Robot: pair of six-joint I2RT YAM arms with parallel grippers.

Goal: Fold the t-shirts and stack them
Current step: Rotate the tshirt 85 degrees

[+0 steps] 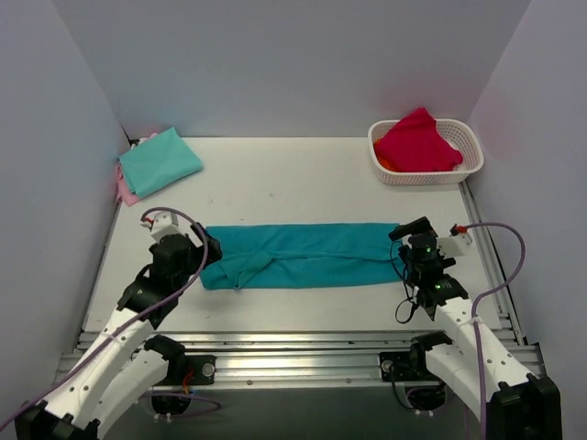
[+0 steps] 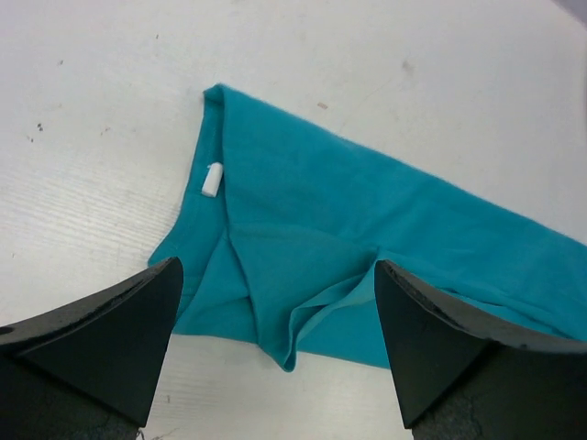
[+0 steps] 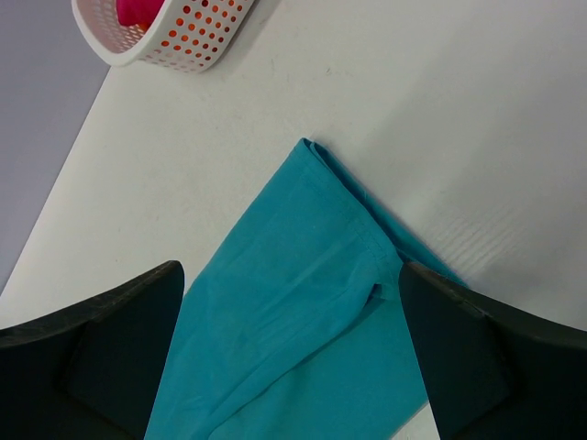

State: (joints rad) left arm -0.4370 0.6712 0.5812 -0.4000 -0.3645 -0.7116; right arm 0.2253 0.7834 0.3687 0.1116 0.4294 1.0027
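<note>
A deep teal t-shirt [image 1: 303, 256] lies folded into a long band across the middle of the table. Its left end with a small white neck label [image 2: 212, 179] shows in the left wrist view [image 2: 303, 238], its right end in the right wrist view [image 3: 303, 312]. My left gripper [image 1: 204, 246] is open over the shirt's left end. My right gripper [image 1: 410, 240] is open over its right end. Neither holds cloth. A folded mint-green shirt [image 1: 160, 160] lies on a pink one [image 1: 125, 189] at the back left. A crumpled pink-red shirt [image 1: 417, 142] fills the basket.
A white perforated basket [image 1: 470, 168] stands at the back right; it also shows in the right wrist view [image 3: 174, 41]. Grey walls close in the table on three sides. A metal rail [image 1: 293, 344] runs along the near edge.
</note>
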